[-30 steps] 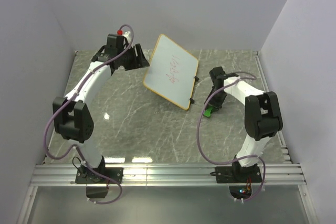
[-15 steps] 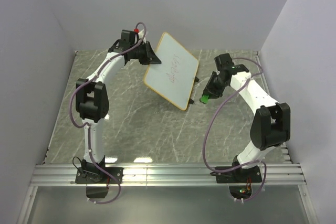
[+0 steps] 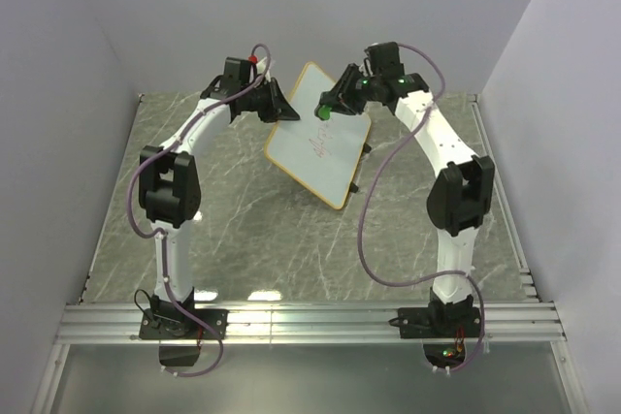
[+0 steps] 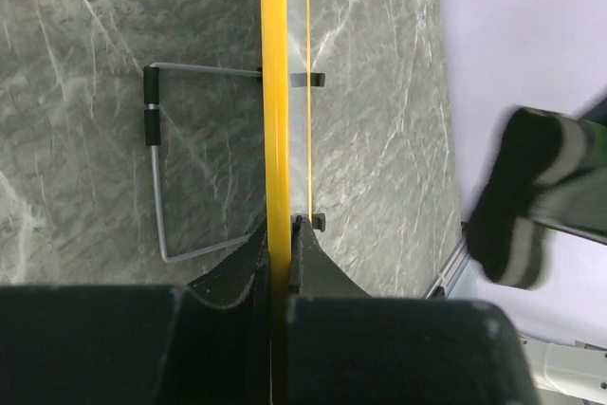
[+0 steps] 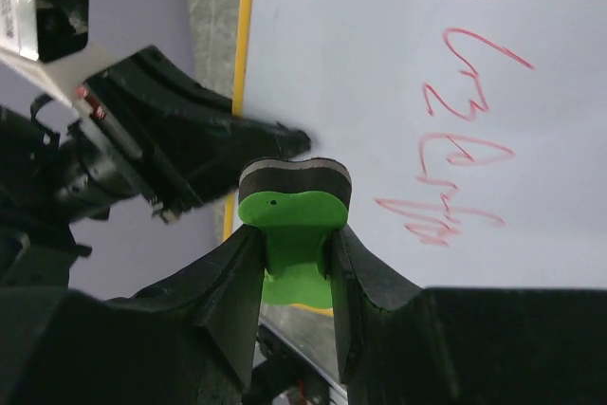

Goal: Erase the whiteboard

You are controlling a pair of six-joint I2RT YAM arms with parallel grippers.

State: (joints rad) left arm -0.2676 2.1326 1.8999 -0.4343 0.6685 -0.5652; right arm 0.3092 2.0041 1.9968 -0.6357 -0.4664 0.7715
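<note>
Steadying whiteboard [image 3: 318, 143], propped tilted at far middle of table [image 3: 243, 225], left gripper [image 4: 281, 234] pinching its frame edge. Holding green eraser [image 5: 292, 211] clamped in right gripper [image 5: 294, 234] near board's top, contact unclear. Likely starting wiping; next requiring pressing felt across red scribbles [image 5: 465, 154].

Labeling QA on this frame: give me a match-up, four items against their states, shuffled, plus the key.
1 left tool
2 right tool
3 red writing
4 wire stand

A on the whiteboard face, unwiped
B shut on the green eraser
C sticking out from the whiteboard's back
D shut on the whiteboard's yellow edge

Pairs: 1-D, 2-B, 3-A, 4-C
</note>
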